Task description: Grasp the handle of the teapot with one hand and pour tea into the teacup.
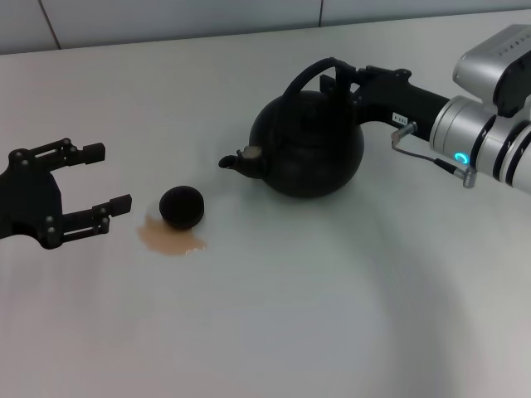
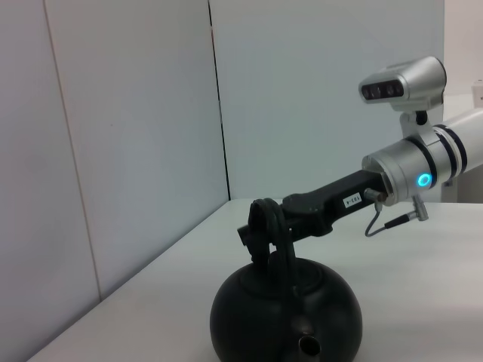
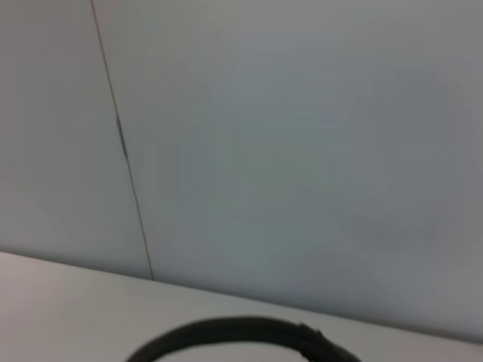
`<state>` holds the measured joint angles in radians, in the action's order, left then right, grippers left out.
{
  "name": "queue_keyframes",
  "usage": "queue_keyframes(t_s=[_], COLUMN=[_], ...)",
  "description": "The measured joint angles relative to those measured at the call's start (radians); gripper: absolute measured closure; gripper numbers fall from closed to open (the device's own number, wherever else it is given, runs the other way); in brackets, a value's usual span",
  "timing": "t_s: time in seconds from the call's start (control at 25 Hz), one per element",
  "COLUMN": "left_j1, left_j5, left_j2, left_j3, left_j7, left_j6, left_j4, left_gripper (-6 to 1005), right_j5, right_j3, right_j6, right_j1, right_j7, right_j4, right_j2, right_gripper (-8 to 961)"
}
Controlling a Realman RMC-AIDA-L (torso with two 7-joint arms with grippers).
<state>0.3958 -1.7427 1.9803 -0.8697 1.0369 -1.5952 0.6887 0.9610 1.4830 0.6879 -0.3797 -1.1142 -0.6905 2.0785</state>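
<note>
Matte-black teapot (image 1: 309, 146): set upright on the white table (image 1: 332, 315), at about 1 o'clock from the table's middle in the head view; spout (image 1: 236, 162) aimed at 9 o'clock.
Handle (image 1: 309, 73): arched over the lid, gripped on its 3 o'clock side.
Right gripper (image 1: 338, 83): reached in from 3 o'clock and placed at the handle; in the left wrist view (image 2: 260, 230) its fingers are seen pressed around the hoop.
Teacup (image 1: 182, 206): found at 8 o'clock from the teapot, just past the spout tip, apart from it.
Spill (image 1: 170, 238): a tan puddle is spread under and at 7 o'clock of the teacup.
Left gripper (image 1: 108, 178): held raised at 9 o'clock of the teacup, fingers spread, nothing pinched.
Right wrist view: only a dark curved strip of the handle (image 3: 241, 335), the wall (image 3: 302, 151) and part of the table are shown.
</note>
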Motion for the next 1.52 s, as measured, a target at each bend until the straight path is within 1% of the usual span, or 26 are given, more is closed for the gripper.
queue_keyframes(t_s=[0.04, 0.28, 0.36, 0.52, 0.64, 0.84, 1.12, 1.2, 1.32, 1.44, 1.52], left_j1=[0.0, 0.0, 0.0, 0.0, 0.0, 0.001, 0.0, -0.004, -0.013, -0.021, -0.026], left_j5=[0.0, 0.0, 0.0, 0.0, 0.0, 0.006, 0.01, 0.011, 0.011, 0.013, 0.014], left_j2=[0.0, 0.0, 0.0, 0.0, 0.0, 0.007, 0.017, 0.021, 0.023, 0.024, 0.027], left_j3=[0.0, 0.001, 0.001, 0.006, 0.007, 0.009, 0.023, 0.042, 0.058, 0.072, 0.087], left_j7=[0.0, 0.0, 0.0, 0.002, 0.002, 0.001, 0.004, 0.008, 0.012, 0.013, 0.013], left_j6=[0.0, 0.0, 0.0, 0.0, 0.0, 0.01, 0.018, 0.011, -0.014, -0.037, -0.05], left_j4=[0.0, 0.0, 0.0, 0.0, 0.0, 0.0, 0.0, 0.0, 0.0, 0.0, 0.001], left_gripper=[247, 247, 247, 247, 247, 246, 246, 246, 247, 247, 247], right_j5=[0.001, 0.014, 0.03, 0.073, 0.076, 0.078, 0.076, 0.079, 0.088, 0.123, 0.142], right_j3=[0.001, 0.007, 0.009, 0.026, 0.063, 0.074, 0.047, 0.037, -0.002, -0.047, -0.056], right_j6=[0.0, 0.002, 0.002, 0.003, 0.003, 0.025, 0.075, 0.115, 0.221, 0.332, 0.37], right_j1=[0.003, 0.025, 0.031, 0.078, 0.148, 0.237, 0.282, 0.303, 0.327, 0.332, 0.331], right_j7=[0.001, 0.002, 0.001, -0.027, -0.032, -0.03, -0.03, -0.028, -0.028, -0.05, -0.064], right_j4=[-0.008, -0.054, -0.061, -0.112, -0.188, -0.278, -0.314, -0.344, -0.383, -0.406, -0.418], right_j2=[0.0, 0.0, 0.0, 0.002, 0.005, 0.009, 0.01, 0.009, 0.006, 0.005, 0.005], right_gripper=[789, 545, 520, 508, 498, 483, 461, 455, 445, 436, 430])
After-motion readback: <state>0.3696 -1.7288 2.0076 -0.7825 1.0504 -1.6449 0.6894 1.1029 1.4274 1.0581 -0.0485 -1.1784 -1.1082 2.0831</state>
